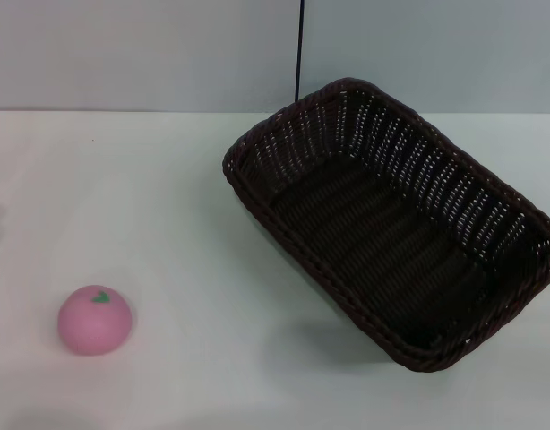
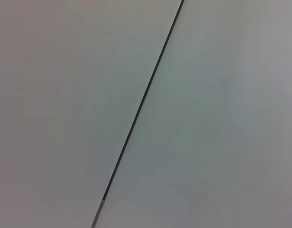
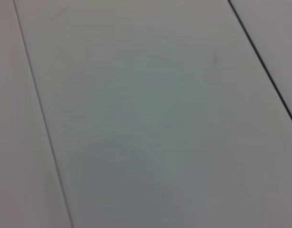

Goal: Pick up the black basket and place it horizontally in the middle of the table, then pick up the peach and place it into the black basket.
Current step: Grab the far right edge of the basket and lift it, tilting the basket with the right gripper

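**White table, basket askew, peach alone, no gripper in sight**

Pale wall panels (image 1: pixel 150 54) close off the far side of the scene, split by a thin dark vertical seam (image 1: pixel 300 49) that meets the table's far edge just behind the basket. Below them the table (image 1: pixel 167 224) spreads wide, white and plain in the head view.

On the robot's right half of that surface sits the black basket (image 1: pixel 396 224), upright on its base with its opening facing up. It lies diagonally: one short end points toward the far wall near the seam, the other toward the near right corner of the view. Its braided rim and openwork sides are plainly visible, and its inside holds nothing.

The peach (image 1: pixel 96 320) rests on the bare tabletop toward the near left, well apart from the basket, its small green leaf mark on top. Nothing touches it.

Neither gripper shows in any view, so places cannot be given relative to the fingers, and whether they stand wide or narrow cannot be told, though neither gripper holds anything. The left wrist view shows only flat pale panelling crossed by one slanting dark seam (image 2: pixel 141 102). The right wrist view shows similar pale panelling with two thin dark seams, one (image 3: pixel 41 118) toward one side and another (image 3: pixel 262 64) cutting across a corner.
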`<state>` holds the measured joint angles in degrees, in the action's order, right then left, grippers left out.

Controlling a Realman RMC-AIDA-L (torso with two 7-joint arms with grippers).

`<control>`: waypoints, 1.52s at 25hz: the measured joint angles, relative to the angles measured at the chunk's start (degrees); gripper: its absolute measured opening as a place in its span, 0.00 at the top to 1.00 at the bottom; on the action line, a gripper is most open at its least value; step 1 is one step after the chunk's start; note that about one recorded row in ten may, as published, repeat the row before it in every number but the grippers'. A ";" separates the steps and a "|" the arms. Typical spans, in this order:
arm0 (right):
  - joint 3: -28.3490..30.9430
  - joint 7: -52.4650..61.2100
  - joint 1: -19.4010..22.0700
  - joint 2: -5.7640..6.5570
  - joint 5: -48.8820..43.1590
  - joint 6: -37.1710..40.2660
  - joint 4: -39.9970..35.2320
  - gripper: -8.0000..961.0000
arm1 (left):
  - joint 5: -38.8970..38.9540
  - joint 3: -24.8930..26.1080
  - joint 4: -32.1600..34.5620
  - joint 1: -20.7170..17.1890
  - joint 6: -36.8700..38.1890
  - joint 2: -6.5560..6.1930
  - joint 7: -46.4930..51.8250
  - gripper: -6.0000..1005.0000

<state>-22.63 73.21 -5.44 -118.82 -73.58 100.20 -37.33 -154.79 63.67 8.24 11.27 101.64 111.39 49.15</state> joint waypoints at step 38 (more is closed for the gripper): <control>-20.77 63.61 -34.16 8.09 -64.33 -5.52 -24.60 0.25 | -0.17 -1.76 0.01 -1.06 -0.13 1.28 -0.29 0.22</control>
<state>-43.41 136.82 -39.60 -110.73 -137.91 94.68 -61.93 -154.96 61.90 8.26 10.21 101.51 112.67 48.87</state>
